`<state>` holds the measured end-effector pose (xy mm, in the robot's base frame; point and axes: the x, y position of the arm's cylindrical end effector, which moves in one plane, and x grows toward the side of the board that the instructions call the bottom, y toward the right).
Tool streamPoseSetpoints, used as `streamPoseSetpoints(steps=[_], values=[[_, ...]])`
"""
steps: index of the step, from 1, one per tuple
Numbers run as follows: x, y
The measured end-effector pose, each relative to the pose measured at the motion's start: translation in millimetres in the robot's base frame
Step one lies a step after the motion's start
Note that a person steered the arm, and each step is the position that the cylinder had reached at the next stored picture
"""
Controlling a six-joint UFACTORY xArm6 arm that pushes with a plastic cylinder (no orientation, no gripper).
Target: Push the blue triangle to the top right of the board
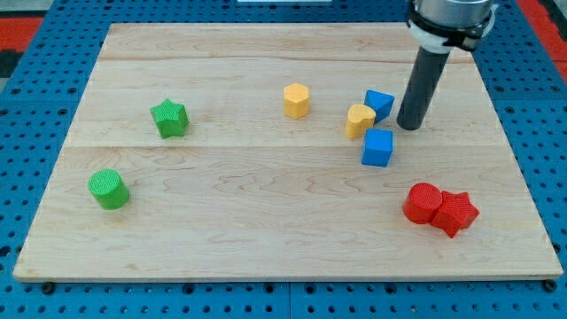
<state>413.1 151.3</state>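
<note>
Item: one arm, entering from the view's top right, its grey wrist housing cut off by the frame edge; from it a straight dark rod descends nearly upright, leaning slightly toward the view's left at its lower end. My tip (408, 127) rests on the wooden board (266, 230), in the board's upper right quarter. The arm carries no jaws, so there is no opening or clamping to record. Task piece: blue triangle (379, 104), just to the view's left of my tip, with a narrow gap between them; whether they touch cannot be told. It sits right of centre in the board's upper half, well short of the top right corner. Blue blocks, two: the triangle and a blue cube (377, 147), which lies just below the triangle and below-left of my tip. Yellow blocks, two: a yellow heart-like block (359, 120), touching or nearly touching the triangle's left side and just above the cube's upper left corner; a yellow hexagonal block (297, 100), farther toward the view's left, standing apart. Green blocks, two: a green star (168, 118) in the left half, and a green cylinder (108, 189) below and to its left, near the board's left edge. Red blocks, two: a red rounded block (423, 203) and a red star (456, 213), touching side by side near the lower right. Total blocks: eight. The board lies on a blue perforated table (35, 106).
</note>
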Motion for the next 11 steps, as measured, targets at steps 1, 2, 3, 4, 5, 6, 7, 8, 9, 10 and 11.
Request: streamPoseSetpoints(steps=[1, 2, 3, 4, 5, 6, 7, 8, 9, 10, 11], values=[[-27.5, -22.9], [-50.0, -23.3], [-81.1, -42.8], [-73.1, -80.0], [-85.5, -90.1], [-86.6, -53.0], [-114.5, -46.4], [-147.5, -30.2], [-154.8, -30.2], [-136.7, -43.4], [-124.2, -48.2]])
